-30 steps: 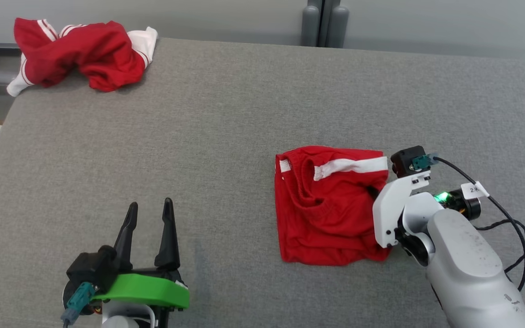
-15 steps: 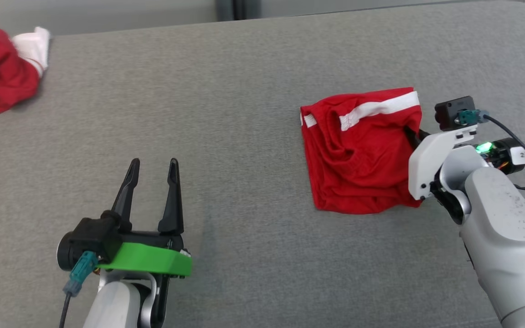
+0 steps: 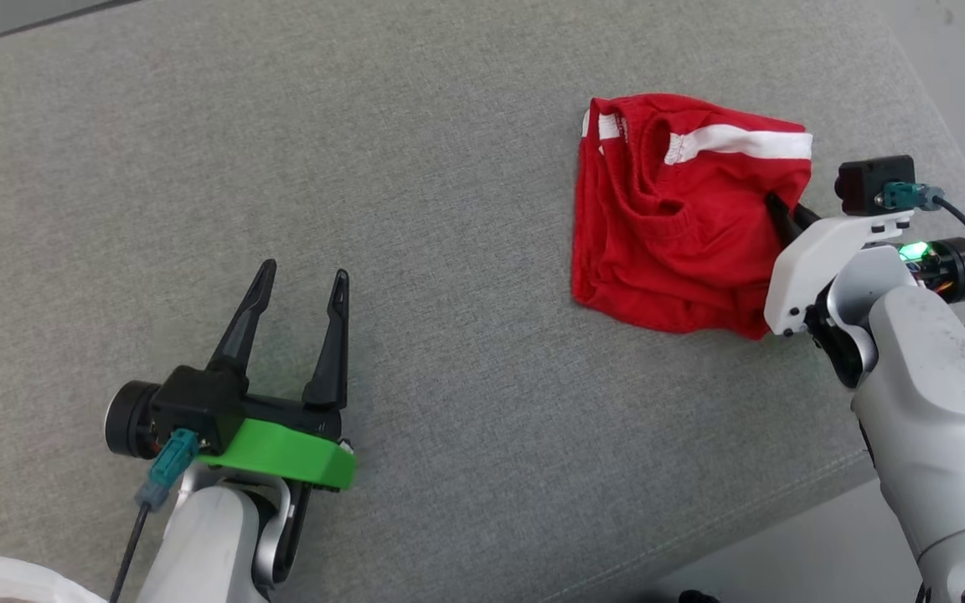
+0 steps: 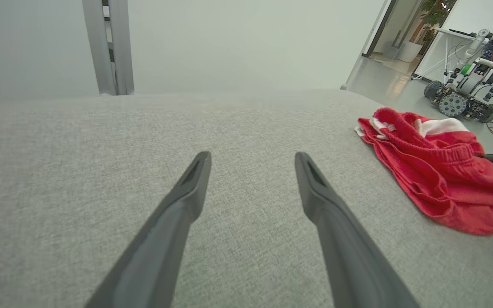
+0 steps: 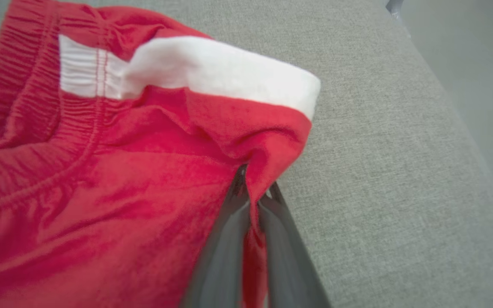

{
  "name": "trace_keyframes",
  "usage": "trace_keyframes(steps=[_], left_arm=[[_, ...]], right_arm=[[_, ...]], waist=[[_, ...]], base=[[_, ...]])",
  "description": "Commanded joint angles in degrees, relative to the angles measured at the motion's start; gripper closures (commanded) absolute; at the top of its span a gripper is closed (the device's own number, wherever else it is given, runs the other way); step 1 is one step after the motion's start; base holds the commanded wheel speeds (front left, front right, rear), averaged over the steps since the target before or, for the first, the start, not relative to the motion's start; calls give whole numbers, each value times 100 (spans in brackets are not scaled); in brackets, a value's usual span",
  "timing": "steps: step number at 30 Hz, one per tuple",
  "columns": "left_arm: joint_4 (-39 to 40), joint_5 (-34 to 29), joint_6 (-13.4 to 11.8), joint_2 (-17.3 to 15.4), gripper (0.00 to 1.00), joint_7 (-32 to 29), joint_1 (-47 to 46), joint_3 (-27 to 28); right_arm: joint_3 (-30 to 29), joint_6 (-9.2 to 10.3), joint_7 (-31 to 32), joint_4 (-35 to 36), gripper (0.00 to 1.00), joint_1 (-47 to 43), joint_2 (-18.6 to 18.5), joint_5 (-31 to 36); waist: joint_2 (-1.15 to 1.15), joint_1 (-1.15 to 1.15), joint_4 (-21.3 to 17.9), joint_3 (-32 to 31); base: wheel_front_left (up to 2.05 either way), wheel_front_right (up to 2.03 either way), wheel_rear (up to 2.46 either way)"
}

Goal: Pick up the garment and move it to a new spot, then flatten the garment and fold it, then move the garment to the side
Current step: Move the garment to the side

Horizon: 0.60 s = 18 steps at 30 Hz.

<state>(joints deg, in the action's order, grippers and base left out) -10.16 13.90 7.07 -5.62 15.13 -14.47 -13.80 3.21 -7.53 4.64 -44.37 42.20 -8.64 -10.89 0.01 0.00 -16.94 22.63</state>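
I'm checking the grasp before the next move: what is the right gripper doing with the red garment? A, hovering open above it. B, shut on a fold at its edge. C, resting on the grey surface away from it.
B: the right wrist view shows the right gripper pinched shut with a fold of the red garment caught in it.

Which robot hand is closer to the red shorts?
Right. The right gripper is shut on the edge of the red shorts. The left gripper hangs open over the grey cushion, apart from them.
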Motion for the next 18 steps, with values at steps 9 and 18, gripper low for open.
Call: trace_keyframes(steps=[9,18], left_arm=[[-37,-60,6,-95,0,0,-163,-66],[52,-95,-37,-63,0,0,-193,-78]], right_arm=[[-304,9,-248,-533,100,918,-495,359],[-790,9,-376,-1137,100,1606,-1236,770]], waist=[[-1,0,204,411],[-1,0,694,638]], base=[[0,0,0],[0,0,0]])
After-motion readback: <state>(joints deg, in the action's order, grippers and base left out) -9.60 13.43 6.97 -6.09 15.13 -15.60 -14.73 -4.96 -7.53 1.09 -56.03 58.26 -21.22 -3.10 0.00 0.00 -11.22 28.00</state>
